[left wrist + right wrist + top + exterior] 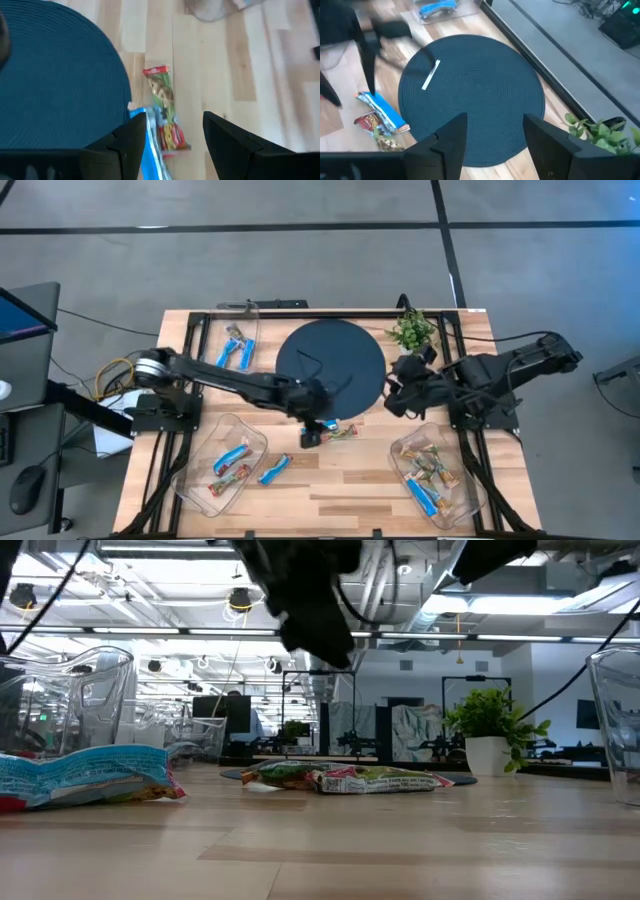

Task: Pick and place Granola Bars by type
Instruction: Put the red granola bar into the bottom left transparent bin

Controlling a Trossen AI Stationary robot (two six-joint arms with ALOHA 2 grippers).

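Holding mixed granola bars (432, 475), the right tray (402, 448) sits untouched.

A pale butcher-block wooden table (330, 480) stands on a grey concrete floor (300, 270) crossed by dark seams, while bright ceiling strip lights (450, 602) hang among exposed grey ducts (400, 570).

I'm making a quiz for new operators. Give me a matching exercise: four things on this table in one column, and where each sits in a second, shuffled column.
Things:
1. white stick
2. potted plant
3. left hand
4. right hand

Places:
A. far edge of the table
B. over the two bars beside the mat
C. on the round dark mat
D. above the mat's right edge

Pairs: 1-C, 2-A, 3-B, 4-D
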